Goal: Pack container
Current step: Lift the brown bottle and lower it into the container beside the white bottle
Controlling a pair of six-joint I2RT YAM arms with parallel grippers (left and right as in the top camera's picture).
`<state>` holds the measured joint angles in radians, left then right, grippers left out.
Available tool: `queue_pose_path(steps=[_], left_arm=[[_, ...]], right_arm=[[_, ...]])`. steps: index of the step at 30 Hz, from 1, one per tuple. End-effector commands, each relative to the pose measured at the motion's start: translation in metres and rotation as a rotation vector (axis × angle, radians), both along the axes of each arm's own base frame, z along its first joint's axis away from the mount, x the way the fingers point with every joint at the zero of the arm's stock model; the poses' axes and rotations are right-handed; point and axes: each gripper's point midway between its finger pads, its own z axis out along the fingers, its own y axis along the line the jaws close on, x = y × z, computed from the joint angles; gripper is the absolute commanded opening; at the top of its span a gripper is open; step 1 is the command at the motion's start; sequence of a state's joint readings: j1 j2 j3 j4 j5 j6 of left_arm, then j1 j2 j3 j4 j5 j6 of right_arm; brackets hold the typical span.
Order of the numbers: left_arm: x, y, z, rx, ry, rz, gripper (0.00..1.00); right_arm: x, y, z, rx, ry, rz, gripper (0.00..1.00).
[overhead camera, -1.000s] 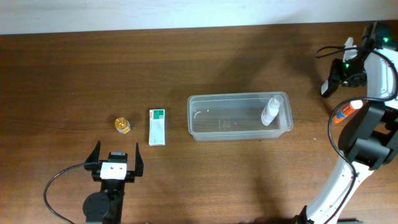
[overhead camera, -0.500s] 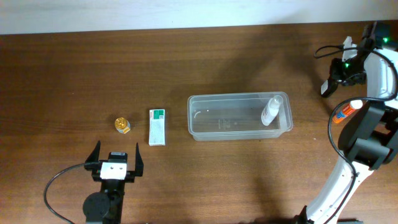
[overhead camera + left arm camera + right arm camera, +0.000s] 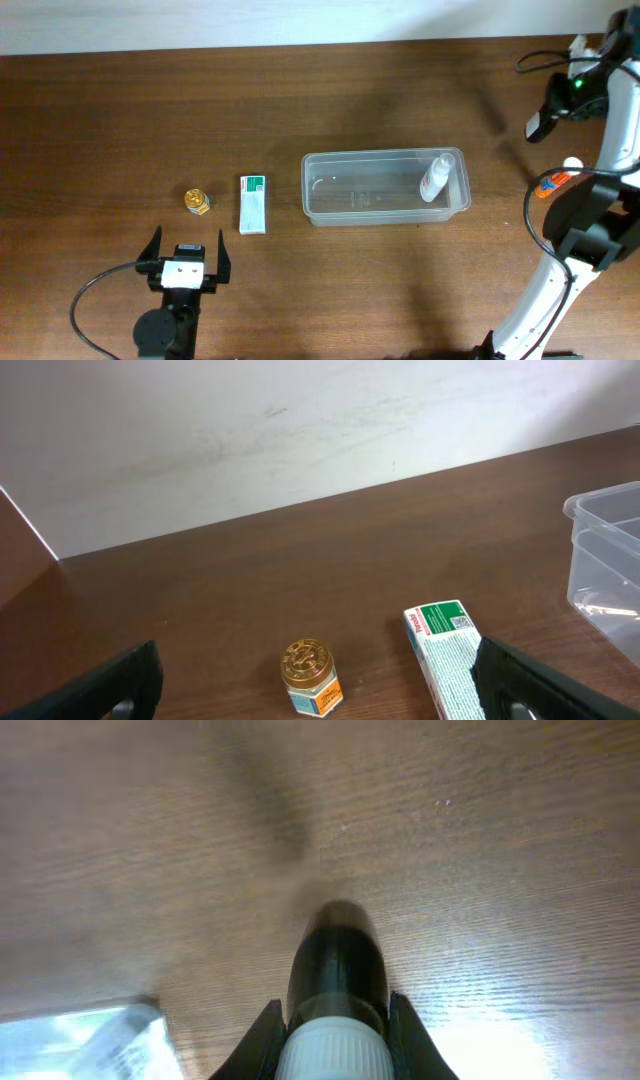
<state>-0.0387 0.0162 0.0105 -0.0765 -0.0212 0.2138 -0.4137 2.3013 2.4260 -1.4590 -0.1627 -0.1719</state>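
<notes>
The left gripper (image 3: 189, 241) is held above the near left of the surface (image 3: 120, 120), its jaws spread wide and holding nothing. Just beyond it stands a small jar with a gold lid (image 3: 197, 201), and just beside the jar, apart from it, lies a white box with a green end (image 3: 253, 204). Both are outside the tub and untouched.

Near the middle sits the clear plastic container (image 3: 345, 190), long side across the surface. One white bottle (image 3: 434, 178) leans inside its right end; the rest of the tub is bare.

Further right, a small orange-and-white item (image 3: 552, 183) lies by the right arm; it is too small to identify. At the far right corner, well apart from the container, the right gripper (image 3: 540, 122) is closed narrowly on what looks like a dark bottle with a ribbed white cap (image 3: 338, 970), seen between its fingers in the wrist view.

Packing looks early: one item in, one in hand, the jar and box to go.
</notes>
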Motion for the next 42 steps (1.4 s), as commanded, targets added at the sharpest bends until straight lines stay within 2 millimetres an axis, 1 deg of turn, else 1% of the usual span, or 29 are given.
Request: queue_pose_path(steps=[1,7,9,10,13,15,17,19,23,25,27,29,30,35,39,42], left_arm=[[0.0,-0.001,-0.001,0.007,0.0,-0.011,0.99],[0.0,-0.001,-0.001,0.008,0.0,-0.011,0.99],[0.0,-0.001,-0.001,0.008,0.0,-0.011,0.99],[0.0,-0.001,-0.001,0.008,0.001,-0.011,0.99],[0.0,-0.001,-0.001,0.008,0.0,-0.011,0.99],[0.0,-0.001,-0.001,0.008,0.0,-0.011,0.99],[0.0,-0.001,-0.001,0.007,0.0,-0.011,0.99],[0.0,-0.001,-0.001,0.008,0.0,-0.011,0.99],[0.0,-0.001,-0.001,0.008,0.0,-0.011,0.99],[0.0,-0.001,-0.001,0.008,0.0,-0.011,0.99],[0.0,-0.001,-0.001,0.008,0.0,-0.011,0.99],[0.0,-0.001,-0.001,0.007,0.0,-0.011,0.99],[0.0,-0.001,-0.001,0.008,0.0,-0.011,0.99],[0.0,-0.001,-0.001,0.008,0.0,-0.011,0.99],[0.0,-0.001,-0.001,0.008,0.0,-0.011,0.99],[0.0,-0.001,-0.001,0.008,0.0,-0.011,1.0]], right_arm=[[-0.004,0.013,0.047,0.046,-0.082,0.0,0.14],[-0.027,0.028,0.1,0.045,-0.138,0.001,0.14],[-0.032,0.031,0.117,0.047,-0.173,-0.033,0.14],[-0.038,0.037,0.135,0.038,-0.211,-0.032,0.14],[-0.05,0.054,0.162,0.026,-0.264,-0.023,0.15],[-0.063,0.07,0.178,0.019,-0.288,-0.002,0.15],[-0.079,0.089,0.188,0.021,-0.293,0.029,0.15],[-0.097,0.108,0.191,0.03,-0.283,0.063,0.15],[-0.131,0.15,0.185,0.057,-0.236,0.151,0.15],[-0.142,0.166,0.178,0.071,-0.209,0.189,0.15],[-0.147,0.183,0.169,0.086,-0.178,0.226,0.15],[-0.145,0.197,0.158,0.097,-0.152,0.265,0.15],[-0.141,0.205,0.15,0.102,-0.143,0.286,0.15],[-0.125,0.232,0.115,0.117,-0.112,0.317,0.15],[-0.115,0.237,0.083,0.065,-0.082,0.272,0.16],[-0.112,0.245,0.064,0.055,-0.069,0.278,0.18]])
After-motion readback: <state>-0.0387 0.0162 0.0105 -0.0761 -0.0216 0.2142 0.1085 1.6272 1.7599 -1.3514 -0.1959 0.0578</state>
